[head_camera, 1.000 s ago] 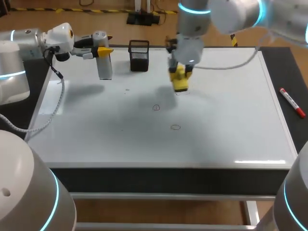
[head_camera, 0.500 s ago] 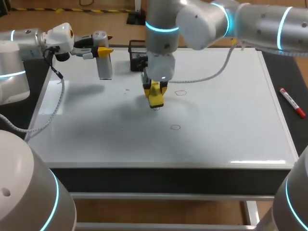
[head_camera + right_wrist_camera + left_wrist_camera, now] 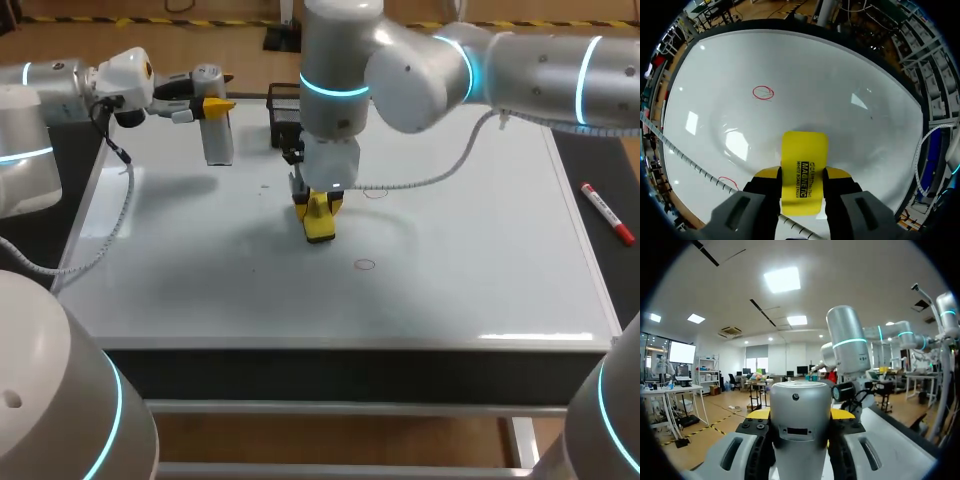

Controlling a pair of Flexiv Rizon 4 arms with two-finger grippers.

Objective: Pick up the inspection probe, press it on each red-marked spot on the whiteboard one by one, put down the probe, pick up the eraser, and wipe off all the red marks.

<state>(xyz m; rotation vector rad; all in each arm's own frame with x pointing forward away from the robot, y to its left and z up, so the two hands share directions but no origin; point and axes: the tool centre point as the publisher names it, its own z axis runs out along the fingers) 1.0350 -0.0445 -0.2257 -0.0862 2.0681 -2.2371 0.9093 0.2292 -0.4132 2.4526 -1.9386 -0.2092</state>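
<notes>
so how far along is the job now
Done: the eraser is picked up, clamped in the right gripper. In hand: it sits on the whiteboard. Left: a red mark ahead of the eraser and another beside it show unwiped, and the left gripper holds the probe, not put down.

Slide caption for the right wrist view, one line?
Right gripper clamps the yellow eraser over the whiteboard; one red circle ahead, another red mark beside the gripper.

Black print runs along the yellow eraser (image 3: 804,172).
</notes>
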